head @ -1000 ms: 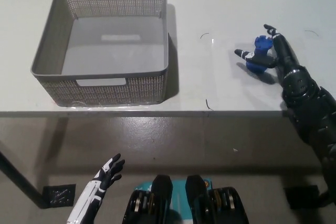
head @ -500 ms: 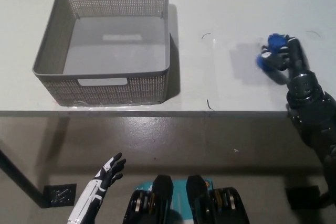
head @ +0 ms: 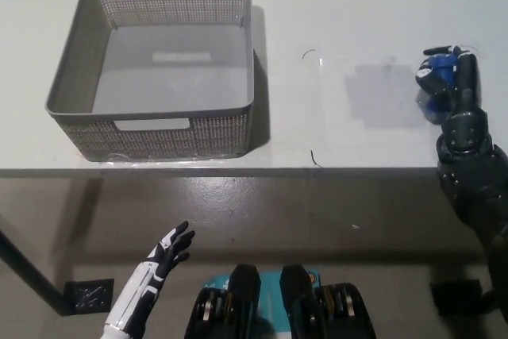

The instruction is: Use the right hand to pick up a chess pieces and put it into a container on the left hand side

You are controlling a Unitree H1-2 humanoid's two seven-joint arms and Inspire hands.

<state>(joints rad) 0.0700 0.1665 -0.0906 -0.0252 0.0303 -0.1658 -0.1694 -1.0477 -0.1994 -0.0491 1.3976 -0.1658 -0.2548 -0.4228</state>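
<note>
Fingers of the black right hand [head: 454,85] are closing around the small blue plastic chess piece [head: 436,77] at the right edge of the frame, above the white tabletop [head: 333,21]. Carrying it well probably means keeping the grip firm while crossing leftward, clearing the near wall of the grey perforated plastic basket [head: 155,129] at upper left before releasing. Nothing is blocking that path. Below the table at lower left, the white left hand [head: 163,256] is resting, fingers spread and holding nothing.

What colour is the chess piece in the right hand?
Blue: the chess piece sits clasped in the black right hand, seen in the head view.
</note>
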